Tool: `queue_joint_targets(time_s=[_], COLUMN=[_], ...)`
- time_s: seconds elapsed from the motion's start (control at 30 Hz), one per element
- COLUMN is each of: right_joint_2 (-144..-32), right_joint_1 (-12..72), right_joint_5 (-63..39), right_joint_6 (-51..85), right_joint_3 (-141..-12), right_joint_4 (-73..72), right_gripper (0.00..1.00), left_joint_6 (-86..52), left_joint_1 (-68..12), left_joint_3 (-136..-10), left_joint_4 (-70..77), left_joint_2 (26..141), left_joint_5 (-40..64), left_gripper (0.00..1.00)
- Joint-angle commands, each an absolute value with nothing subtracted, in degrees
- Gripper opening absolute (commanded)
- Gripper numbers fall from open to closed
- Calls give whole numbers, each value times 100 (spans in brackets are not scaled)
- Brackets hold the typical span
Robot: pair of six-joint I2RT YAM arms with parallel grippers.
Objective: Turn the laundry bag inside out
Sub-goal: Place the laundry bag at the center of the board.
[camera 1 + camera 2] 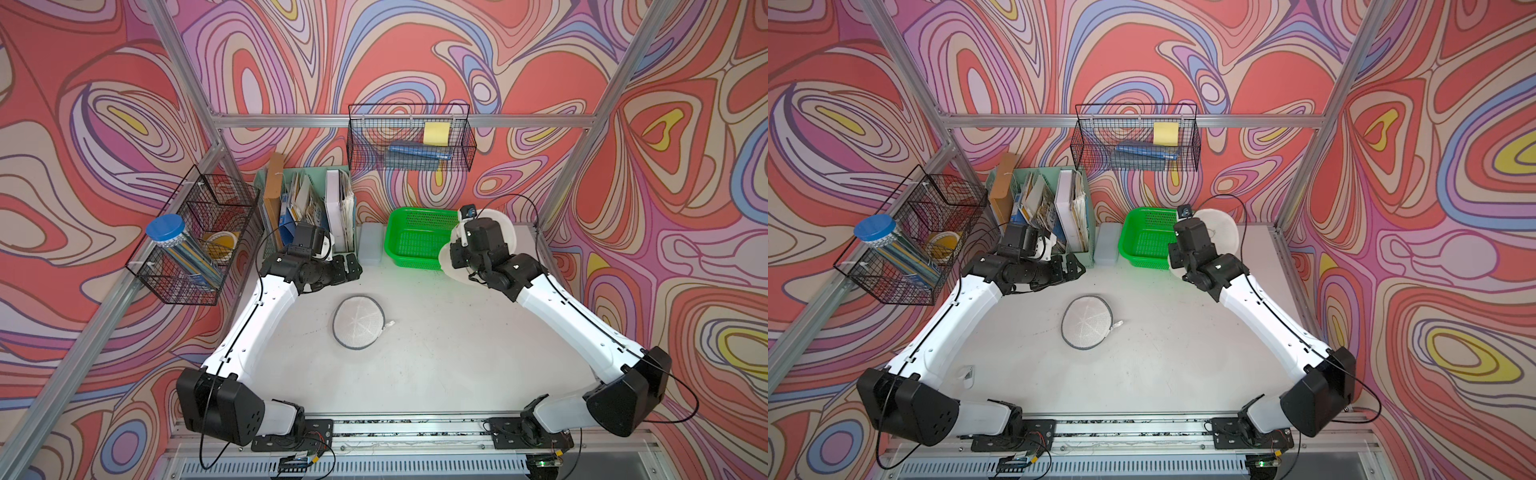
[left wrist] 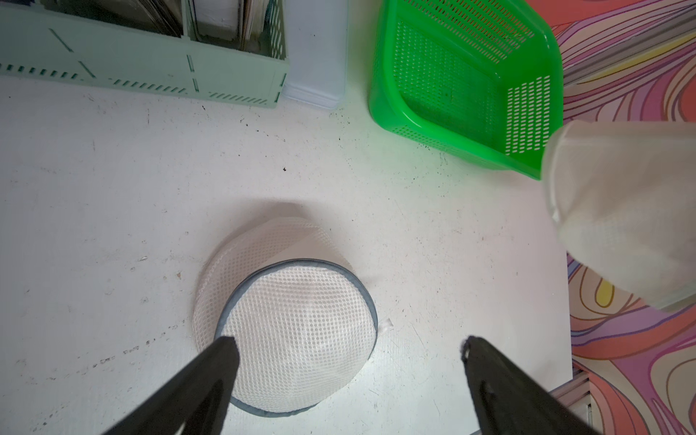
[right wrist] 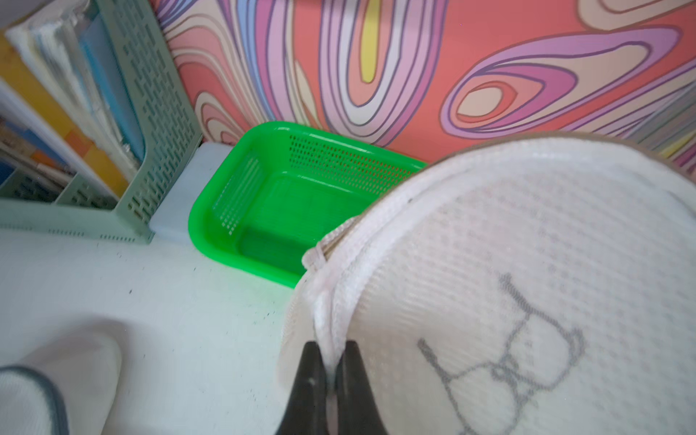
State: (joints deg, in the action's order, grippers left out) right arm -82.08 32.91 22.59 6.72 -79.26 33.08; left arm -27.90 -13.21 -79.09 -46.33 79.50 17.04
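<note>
**Two mesh bags, one in hand**

- Laundry bag: white mesh with a stitched outline on its face. It is lifted off the desk near the far right corner, just beside the green basket.
- My right end effector is pinched tight on its white seam edge.
- Handling, my guess: very light and soft, and it will flop. The mesh could snag or slip, so the corded seam is the firm place to hold.
- Grey-rimmed mesh bag: lies flat mid-desk. Its rim looks like a springy hoop, so I'd take it by the rim, not the mesh.
- My left end effector hangs above it, spread wide and empty.
- I cannot tell which side of either bag faces out.
</note>
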Motion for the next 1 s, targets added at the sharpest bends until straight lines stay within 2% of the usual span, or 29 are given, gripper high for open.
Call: queue_joint_targets(time_s=[0.0, 0.17, 0.37, 0.43, 0.53, 0.6, 0.67, 0.97], right_joint_2=[-8226, -8770, -9817, -9999, -9868, -9640, -9415, -8636], right_joint_1=[3504, 3739, 3804, 3805, 3798, 3797, 3784, 2953], right_joint_5=[2349, 2069, 1582, 1453, 1473, 1637, 1808, 1446], right_joint_6=[1089, 1711, 2058, 2091, 2126, 2114, 2118, 2507], right_joint_3=[-7316, -6751, -7023, -7228, -7253, -7149, -7064, -6035], right_joint_4=[3720, 3054, 2625, 2724, 2769, 2763, 2863, 2957], right_gripper=[0, 0, 0, 24, 50, 59, 63, 62], left_joint_6=[-2656, -2569, -2508, -2500, -2500, -2528, -2580, -2606], left_joint_1=[-1375, -1508, -1817, -1968, -2224, -2402, -2597, -3615], left_joint_3=[-8078, -8086, -8079, -8051, -8027, -7994, -7972, -8601], left_joint_4=[-4666, -4741, -4850, -4856, -4865, -4827, -4768, -4630], left_joint_2=[7910, 7868, 7814, 7822, 7887, 7972, 8116, 9490], left_joint_5=[1830, 1846, 1759, 1730, 1690, 1712, 1713, 1686], left_gripper=[97, 95, 95, 94, 92, 89, 86, 77])
